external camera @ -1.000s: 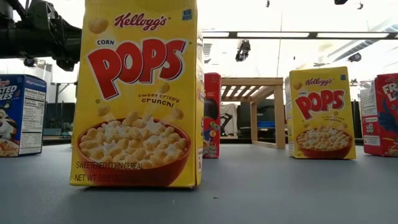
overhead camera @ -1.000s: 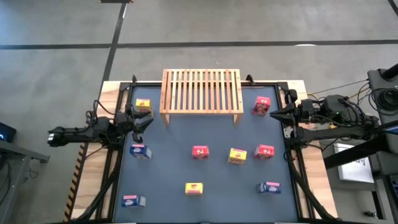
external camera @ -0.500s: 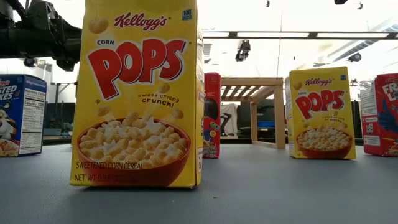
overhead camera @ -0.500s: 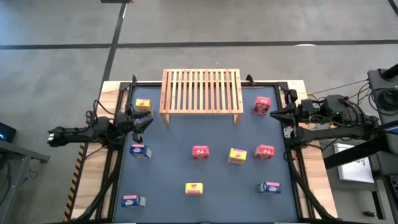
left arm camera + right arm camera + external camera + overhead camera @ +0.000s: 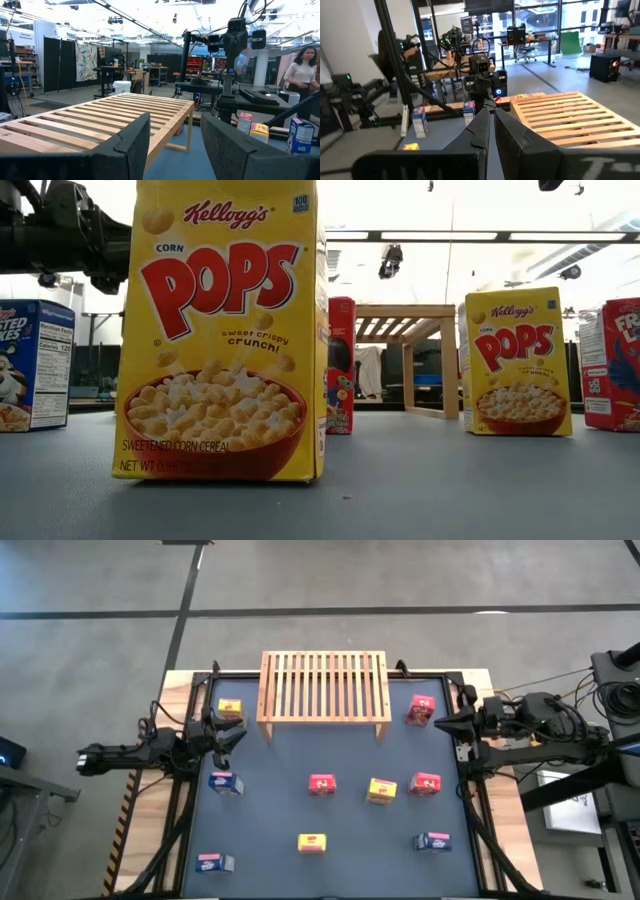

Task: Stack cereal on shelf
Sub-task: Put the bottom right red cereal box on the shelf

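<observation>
Nine cereal boxes are left off the shelf; nearest is the yellow box, lying at twelve o'clock from the half-open, empty left gripper, while the shut right gripper is parked at the table's three o'clock edge.

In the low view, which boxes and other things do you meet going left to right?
Blue box → big yellow box → red box → shelf → smaller yellow box → red box at the edge.
</observation>
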